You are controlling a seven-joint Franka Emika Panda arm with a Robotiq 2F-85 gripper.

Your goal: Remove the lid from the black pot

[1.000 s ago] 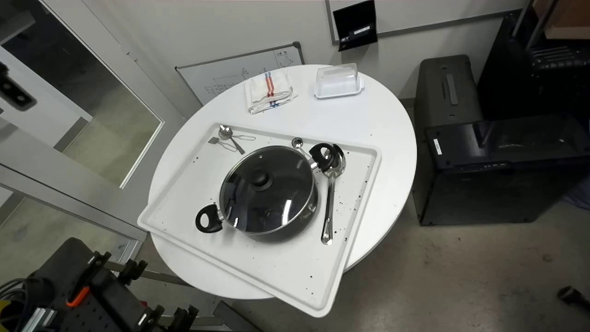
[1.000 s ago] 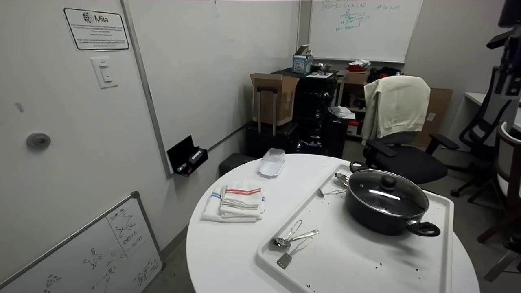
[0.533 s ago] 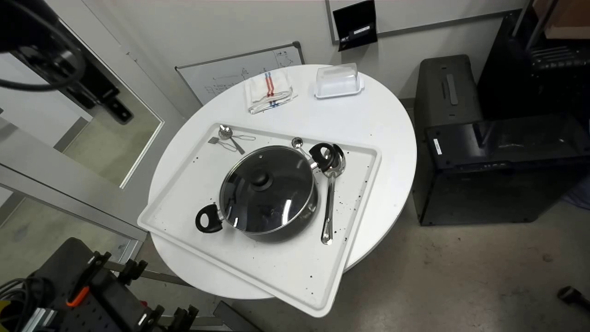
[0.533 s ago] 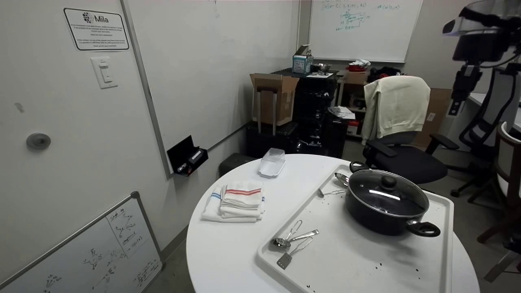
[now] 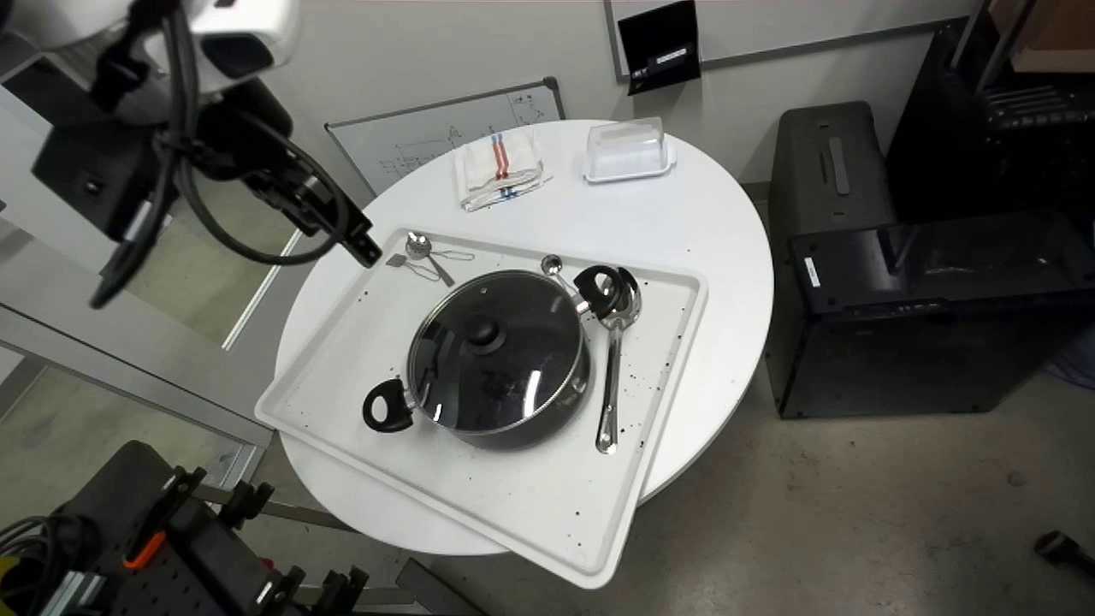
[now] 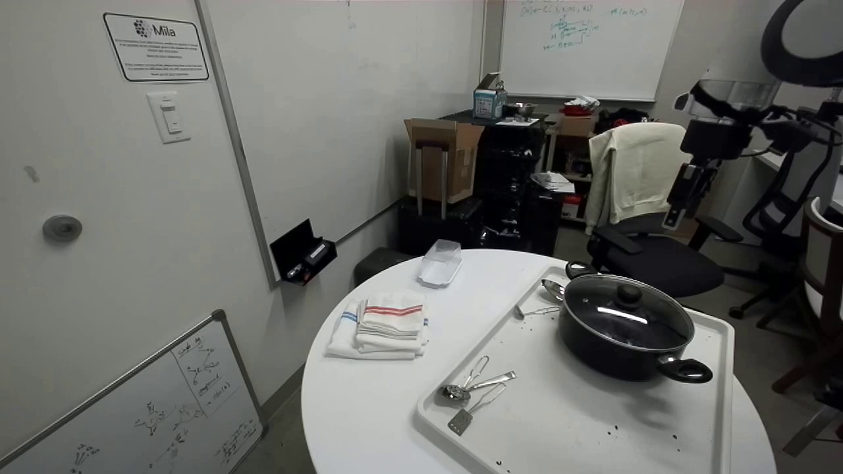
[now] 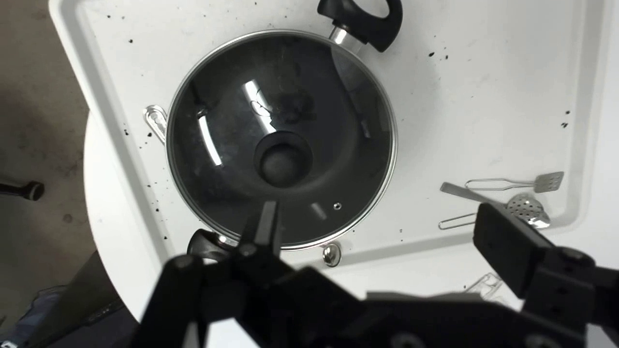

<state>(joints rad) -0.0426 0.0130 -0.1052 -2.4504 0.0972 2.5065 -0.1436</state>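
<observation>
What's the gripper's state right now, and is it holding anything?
Gripper: open, jaws well apart in the wrist view, holding nothing; the lid sits on the black pot.

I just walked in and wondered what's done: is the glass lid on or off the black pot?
On. The glass lid covers the black pot, its rim lying along the pot's edge in both exterior views.
</observation>
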